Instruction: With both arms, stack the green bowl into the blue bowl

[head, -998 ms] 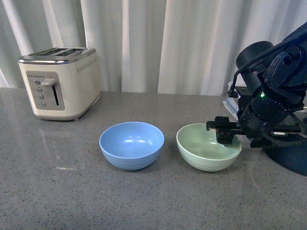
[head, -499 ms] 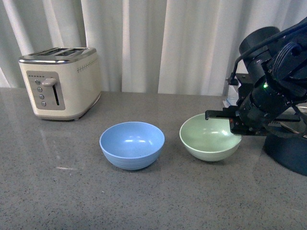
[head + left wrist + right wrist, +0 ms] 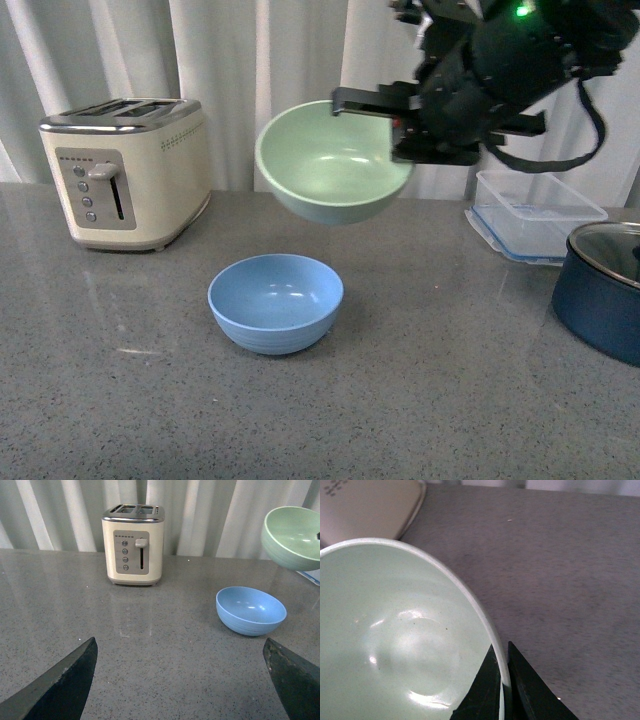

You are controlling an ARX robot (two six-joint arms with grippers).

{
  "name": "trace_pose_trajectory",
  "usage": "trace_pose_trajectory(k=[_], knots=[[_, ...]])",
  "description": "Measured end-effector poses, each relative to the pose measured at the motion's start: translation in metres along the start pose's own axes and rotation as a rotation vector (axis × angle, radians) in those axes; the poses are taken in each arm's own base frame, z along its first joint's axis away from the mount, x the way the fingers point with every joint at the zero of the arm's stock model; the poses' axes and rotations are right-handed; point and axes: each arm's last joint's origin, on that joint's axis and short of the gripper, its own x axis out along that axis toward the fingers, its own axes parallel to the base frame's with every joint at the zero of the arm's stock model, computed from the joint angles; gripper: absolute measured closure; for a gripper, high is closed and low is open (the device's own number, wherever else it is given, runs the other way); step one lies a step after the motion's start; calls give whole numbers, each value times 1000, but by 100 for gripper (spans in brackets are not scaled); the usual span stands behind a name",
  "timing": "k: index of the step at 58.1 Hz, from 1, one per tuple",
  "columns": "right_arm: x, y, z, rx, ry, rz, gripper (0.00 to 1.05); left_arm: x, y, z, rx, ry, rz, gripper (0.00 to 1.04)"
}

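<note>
The right arm (image 3: 500, 70) is reaching high, its claw (image 3: 503, 695) pinching the rim of the green bowl (image 3: 330, 165). The left claw (image 3: 179, 641) is hanging with fingers (image 3: 65, 685) spread wide.

Right arm (image 3: 500, 70): bulky, matte black, rounded housings. Green LED (image 3: 521, 10) lit near the top, black cable (image 3: 600, 122) looping off its side. Fingers (image 3: 482, 692) thin, flat, black. Left fingers (image 3: 62, 682): dark wedge tips, same finish.

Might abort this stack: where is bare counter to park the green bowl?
Bare counter: the near strip before the blue bowl, and the gap between it and the navy pot. Crowded far right, around pot and clear container.
</note>
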Motion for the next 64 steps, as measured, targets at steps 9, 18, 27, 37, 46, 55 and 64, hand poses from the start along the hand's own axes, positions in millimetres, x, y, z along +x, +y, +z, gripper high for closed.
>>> trace_pose_trajectory(k=[9, 18, 27, 37, 46, 55, 64], knots=[[24, 29, -13, -56, 53, 70, 104, 0, 0, 0, 0, 0, 0, 7], [47, 29, -31, -73, 130, 56, 104, 0, 0, 0, 0, 0, 0, 7], [64, 25, -45, -89, 183, 27, 104, 0, 0, 0, 0, 0, 0, 7], [72, 20, -51, -88, 212, 33, 100, 0, 0, 0, 0, 0, 0, 7], [63, 22, -43, -75, 184, 61, 77, 0, 0, 0, 0, 0, 0, 7], [28, 13, -25, -56, 14, 86, 53, 0, 0, 0, 0, 0, 0, 7], [-37, -12, -1, -39, -336, 36, 28, 0, 0, 0, 0, 0, 2, 7]])
